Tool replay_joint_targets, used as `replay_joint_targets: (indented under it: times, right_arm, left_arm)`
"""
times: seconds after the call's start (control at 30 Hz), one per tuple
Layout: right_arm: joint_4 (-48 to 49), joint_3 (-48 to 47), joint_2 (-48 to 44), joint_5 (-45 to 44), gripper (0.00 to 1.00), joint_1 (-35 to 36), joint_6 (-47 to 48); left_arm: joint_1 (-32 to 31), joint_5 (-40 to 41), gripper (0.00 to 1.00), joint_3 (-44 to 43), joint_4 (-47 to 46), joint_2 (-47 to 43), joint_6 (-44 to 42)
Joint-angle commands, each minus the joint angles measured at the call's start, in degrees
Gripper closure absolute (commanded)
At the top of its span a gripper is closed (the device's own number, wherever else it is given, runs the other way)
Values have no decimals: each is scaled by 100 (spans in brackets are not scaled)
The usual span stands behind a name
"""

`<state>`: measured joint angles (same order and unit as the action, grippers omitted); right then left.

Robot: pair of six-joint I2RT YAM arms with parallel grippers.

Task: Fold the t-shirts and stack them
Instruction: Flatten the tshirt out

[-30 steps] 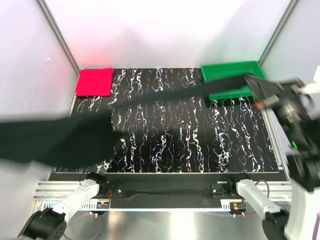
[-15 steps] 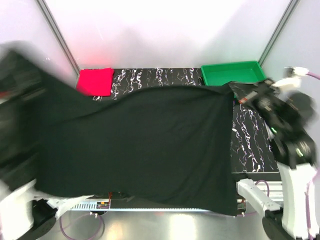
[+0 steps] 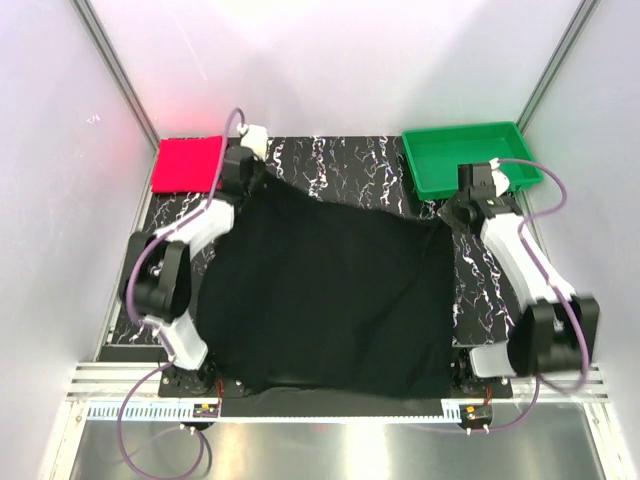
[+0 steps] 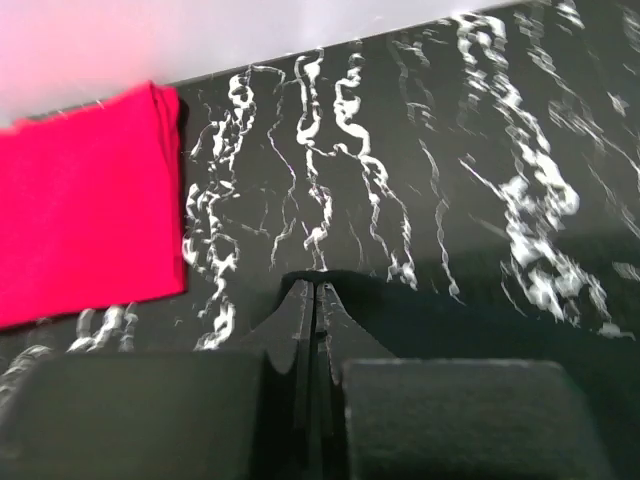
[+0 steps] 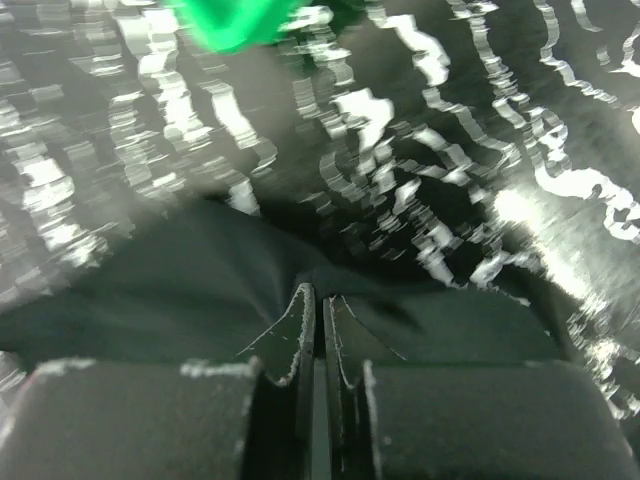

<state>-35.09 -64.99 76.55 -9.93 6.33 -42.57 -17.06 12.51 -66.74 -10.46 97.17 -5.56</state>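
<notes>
The black t-shirt is held spread out above the middle of the table, its near edge hanging over the front. My left gripper is shut on its far left corner, well above the table. My right gripper is shut on its far right corner, also well above the table. The pinkish-red t-shirt lies folded in a square at the far left corner of the table and also shows in the left wrist view.
A green plastic tray stands at the far right, just behind my right gripper; its corner shows in the right wrist view. The black marbled mat covers the table. Metal posts and white walls close in both sides.
Both arms have swung the black t-shirt out over the table and are still lowering it. The grippers now hold its far corners above the table, still moving.
</notes>
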Motion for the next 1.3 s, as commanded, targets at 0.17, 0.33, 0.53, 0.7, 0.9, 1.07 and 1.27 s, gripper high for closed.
replay_joint_targets:
  times: [0.17,0.33,0.53,0.7,0.9,1.07,1.27]
  right_arm:
    - [538,-532,1080,-642,100,-500,688]
    - [547,-663,1344,-282,100,-598,785]
    - [539,-997,1581,-36,100,-764,1136]
    - [503,-1095,1714,281,100,-782,1321]
    - [-40,-1208,1582,615,100,-782,1418]
    - [-524,-1148,1327,747,100,-782,1418]
    - [-771,-954,1064,976,100,-782,1418]
  left_arm:
    - [519,-935,100,-1702,-993,1348,1443]
    - [660,-1216,100,-1921,-985,1437,1988]
    - [836,-1778,100,-2185,-897,1358,2672]
    - [985,-1726,100,-1931,-398,858,3184]
    - [1240,-1866,100,-1465,790,23,3614]
    - [1345,-2060,100,-692,1282,-663,3853]
    - [1354,-2157,100,-130,1846,-1400,3861]
